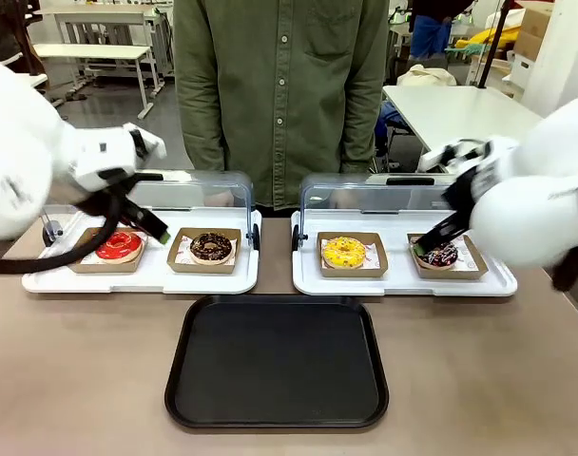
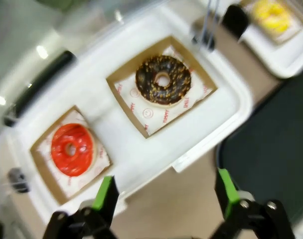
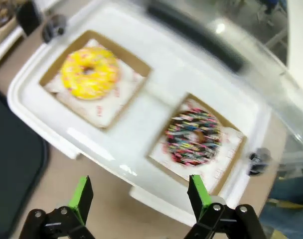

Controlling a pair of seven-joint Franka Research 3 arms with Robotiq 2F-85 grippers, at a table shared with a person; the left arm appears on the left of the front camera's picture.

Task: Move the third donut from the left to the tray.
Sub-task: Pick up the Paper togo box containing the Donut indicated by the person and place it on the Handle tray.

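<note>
Yellow icing marks out the third donut (image 1: 343, 252) in the front view. It lies in its brown cardboard holder (image 1: 352, 274) on the right-hand white tray (image 1: 398, 282), at about 1 o'clock from the middle of the black tray (image 1: 277, 361), which lies on the bench (image 1: 479, 380) nearest the robot. The right claw (image 1: 430, 245) hangs at the donut's 3 o'clock side, over a dark sprinkled donut (image 1: 444, 255). The left claw (image 1: 154, 228) is well off at 9 o'clock, by the red donut (image 1: 119, 246).

From the left wrist, the left claw (image 2: 166, 196) has its jaws apart and empty, above the near rim of the other white tray (image 2: 206, 144). The red donut sits at 10 o'clock, a chocolate donut (image 2: 163, 80) at 12 o'clock, and the yellow one far off at 1 o'clock.

From the right wrist, the right claw (image 3: 141, 196) is also spread wide with nothing between its pads. The third donut lies at 11 o'clock, the sprinkled one just past 1 o'clock, and the black tray fills the 9 o'clock edge.

The right claw looks best placed for the pick. It should shift across until the yellow ring sits squarely between the pads, then come straight down. Pinching the holder's wall rather than the icing would likely keep the donut whole. It should lift high enough to clear the white rim before carrying the donut over to the black tray.
</note>
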